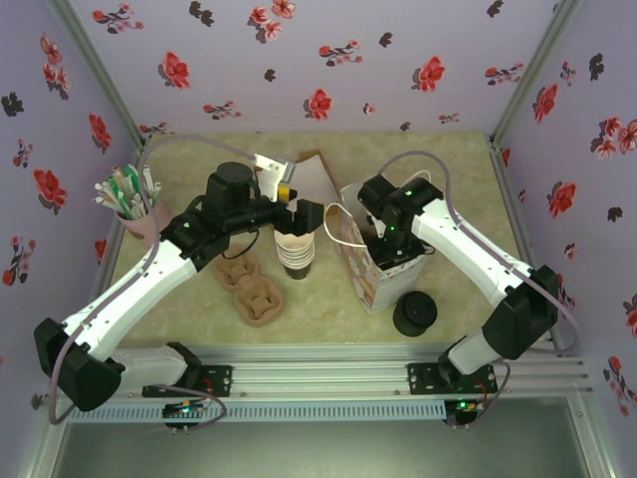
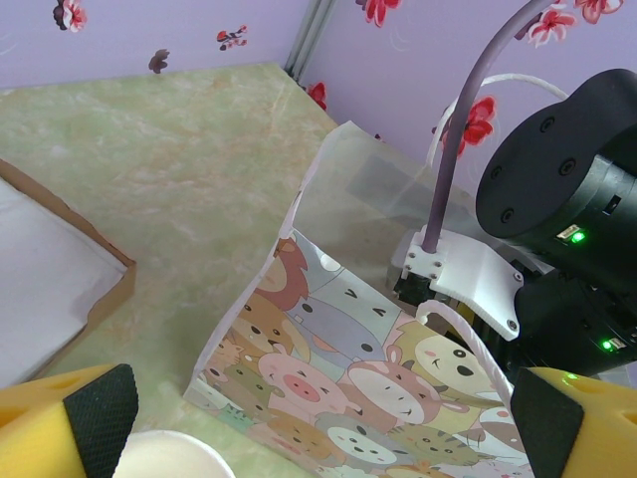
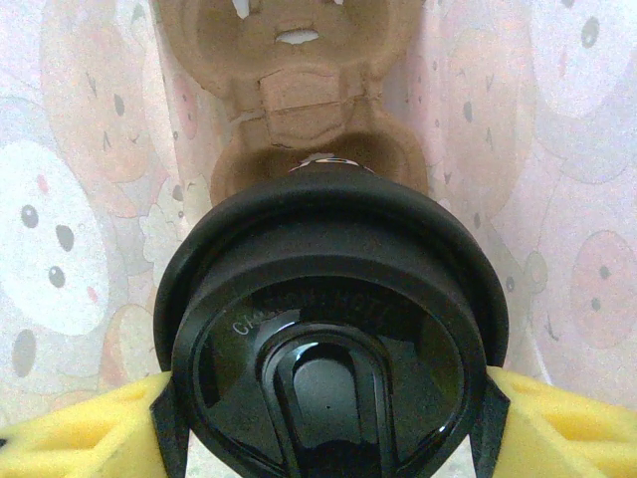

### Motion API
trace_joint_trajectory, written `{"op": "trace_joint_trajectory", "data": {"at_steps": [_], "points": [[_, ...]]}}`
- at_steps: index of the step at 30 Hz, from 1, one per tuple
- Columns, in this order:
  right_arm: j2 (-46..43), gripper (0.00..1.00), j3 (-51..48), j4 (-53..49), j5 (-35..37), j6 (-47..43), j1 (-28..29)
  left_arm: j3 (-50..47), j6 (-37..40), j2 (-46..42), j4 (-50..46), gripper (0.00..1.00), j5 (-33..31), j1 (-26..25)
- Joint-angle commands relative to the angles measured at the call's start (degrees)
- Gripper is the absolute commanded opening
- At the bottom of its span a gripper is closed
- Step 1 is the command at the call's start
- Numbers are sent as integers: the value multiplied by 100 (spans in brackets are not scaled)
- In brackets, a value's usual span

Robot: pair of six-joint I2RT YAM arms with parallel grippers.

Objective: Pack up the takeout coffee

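Table (image 1: 189, 164): pale marbled top, boxed in by lilac walls with red flowers.
Bag (image 1: 368, 284): cartoon-animal paper bag, standing upright with its mouth open so a cup can go in from above.
Tray (image 3: 299, 110): brown pulp cup tray lying at the bottom of the bag. Its empty socket sits just past the cup and is probably the seat meant for it.
Coffee (image 3: 328, 329): black-lidded cup, upright inside the bag, between the printed sides and above the tray. I cannot tell whether it touches the socket.
Right claw (image 3: 328, 423): clenched on the coffee with a pad against each side of the lid. The cup is centred between the fingers and held level, presumably against spilling.
Left claw (image 2: 318, 423): released, fingers spread wide, hovering over the stack of lidless cups (image 1: 296, 257), near the bag.
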Motion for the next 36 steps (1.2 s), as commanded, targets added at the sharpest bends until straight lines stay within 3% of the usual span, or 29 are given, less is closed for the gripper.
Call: {"op": "trace_joint_trajectory", "data": {"at_steps": [1,36], "points": [[21,69,60,-145,-51,52,32,167,81,25,-25,99,-10,-44],[100,69,119,-165,-89,8,32,246,115,54,-65,99,-20,-62]]}}
